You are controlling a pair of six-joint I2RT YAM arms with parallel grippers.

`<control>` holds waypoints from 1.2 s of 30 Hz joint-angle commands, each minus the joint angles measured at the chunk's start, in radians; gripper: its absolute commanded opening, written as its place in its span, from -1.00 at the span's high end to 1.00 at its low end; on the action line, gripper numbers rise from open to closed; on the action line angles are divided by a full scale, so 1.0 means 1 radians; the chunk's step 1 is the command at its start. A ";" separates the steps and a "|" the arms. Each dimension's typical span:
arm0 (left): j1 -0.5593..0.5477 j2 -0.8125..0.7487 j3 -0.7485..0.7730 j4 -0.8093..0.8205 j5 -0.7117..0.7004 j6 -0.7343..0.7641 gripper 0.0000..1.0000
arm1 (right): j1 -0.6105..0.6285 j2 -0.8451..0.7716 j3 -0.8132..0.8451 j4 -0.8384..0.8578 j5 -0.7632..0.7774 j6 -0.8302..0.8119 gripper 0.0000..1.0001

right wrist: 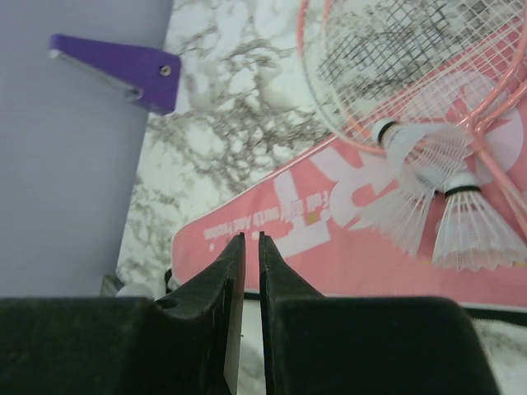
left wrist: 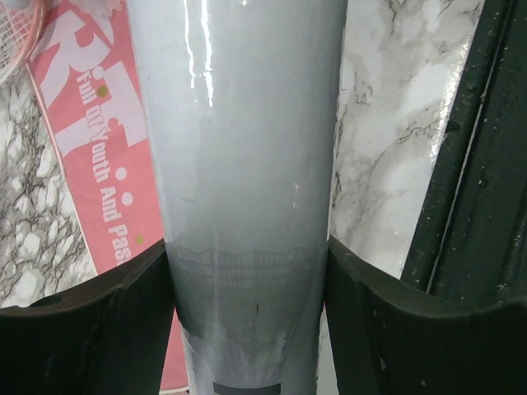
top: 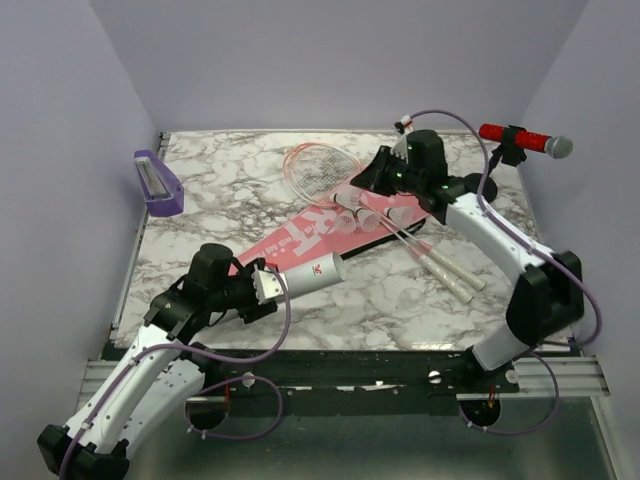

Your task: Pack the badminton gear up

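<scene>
My left gripper (top: 262, 287) is shut on the white tube (top: 302, 277), which is held up above the near end of the long pink bag (top: 300, 240). In the left wrist view the tube (left wrist: 247, 148) fills the gap between both black fingers, with the bag (left wrist: 90, 164) to its left. Pink-framed racket heads (top: 315, 165) lie at the back, and two pale handles (top: 455, 272) reach toward the right. Four white shuttlecocks (top: 368, 212) rest on the bag. My right gripper (top: 362, 176) hovers above them; its fingers (right wrist: 251, 237) stand almost together with nothing between them.
A small purple tray (top: 158, 182) leans at the back left wall. A red microphone (top: 525, 138) on a black stand sits at the back right corner. Bare marble shows in front of the racket handles.
</scene>
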 commanded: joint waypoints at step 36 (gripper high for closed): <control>0.044 0.214 0.380 -0.160 -0.118 -0.055 -0.08 | 0.000 0.319 0.122 -0.056 0.126 0.041 -0.48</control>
